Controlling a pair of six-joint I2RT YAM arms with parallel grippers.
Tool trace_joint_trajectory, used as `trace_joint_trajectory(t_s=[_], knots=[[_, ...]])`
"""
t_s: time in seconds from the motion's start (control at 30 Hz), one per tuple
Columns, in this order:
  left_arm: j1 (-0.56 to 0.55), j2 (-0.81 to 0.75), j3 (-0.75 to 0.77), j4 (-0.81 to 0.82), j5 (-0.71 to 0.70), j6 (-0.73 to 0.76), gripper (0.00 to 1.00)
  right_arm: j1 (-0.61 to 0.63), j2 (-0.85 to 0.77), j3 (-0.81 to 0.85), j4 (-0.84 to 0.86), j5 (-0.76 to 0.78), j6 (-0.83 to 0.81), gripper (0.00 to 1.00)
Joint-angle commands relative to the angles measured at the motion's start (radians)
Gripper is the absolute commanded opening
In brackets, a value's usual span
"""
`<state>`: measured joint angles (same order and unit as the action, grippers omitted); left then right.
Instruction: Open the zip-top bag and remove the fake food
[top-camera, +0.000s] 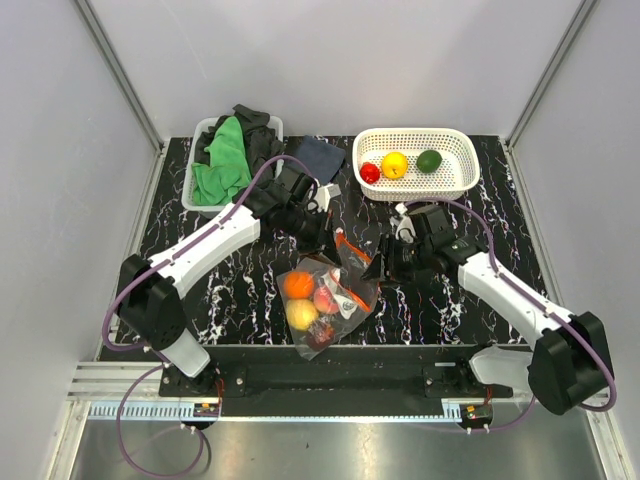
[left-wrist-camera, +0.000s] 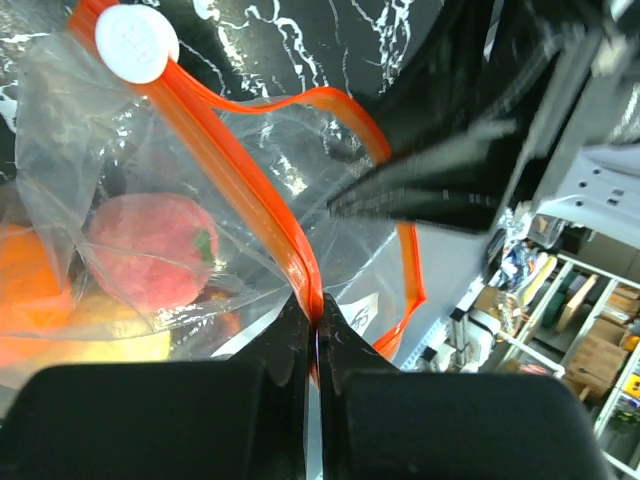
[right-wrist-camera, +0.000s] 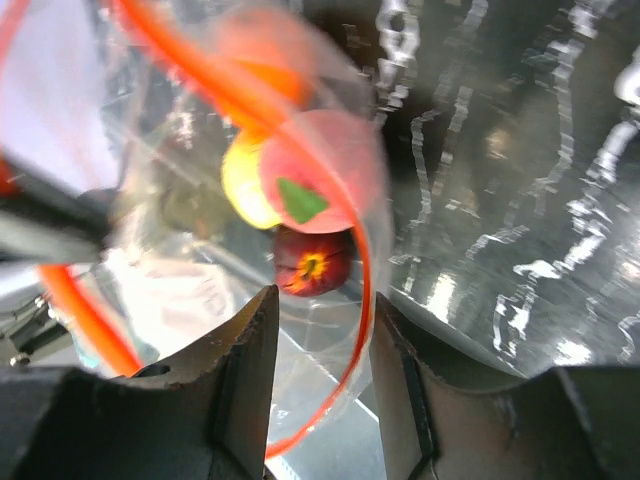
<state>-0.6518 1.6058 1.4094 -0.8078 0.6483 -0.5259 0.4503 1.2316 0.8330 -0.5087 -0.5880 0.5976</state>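
— Black marbled bench (top-camera: 500, 225), glossy and white-veined, with grey walls round it. Where do we stand?

— We have the zip-top bag (top-camera: 345, 300) near the front edge, between the arms. Our left tool (left-wrist-camera: 316, 335) is clamped together on the orange zip strip (left-wrist-camera: 250, 190). Our right tool (right-wrist-camera: 322, 340) is apart, its fingers straddling the opposite lip without closing on it.

— So the mouth is part open?

— We judge so: the strip bows into a loop, with the white slider (left-wrist-camera: 136, 42) at one end. To do this well, we'd close the right tool on its lip alone, then draw the two lips apart gently and level, so the mouth gapes without tipping.

— And how will it handle?

— It's thin, crinkly clear film, likely slippery and floppy. The strip looks like the only stiff part, so we grip there. The fake food (top-camera: 310, 300) inside is glossy, rounded plastic: orange, yellow, a pink piece (left-wrist-camera: 150, 250) with a green stub, a dark red one (right-wrist-camera: 312, 262). We'd expect them to roll if spilled.

— And the white basket (top-camera: 455, 180)?

— It's perforated and looks rigid, and it sits at the far side holding red, yellow and green pieces.
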Motion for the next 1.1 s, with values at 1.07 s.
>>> trace_joint_trajectory(t_s=[1.07], knots=[[-0.009, -0.127, -0.13, 0.208, 0.004, -0.21, 0.0, 0.122, 0.005, 0.381, -0.303, 0.197, -0.075, 0.61]])
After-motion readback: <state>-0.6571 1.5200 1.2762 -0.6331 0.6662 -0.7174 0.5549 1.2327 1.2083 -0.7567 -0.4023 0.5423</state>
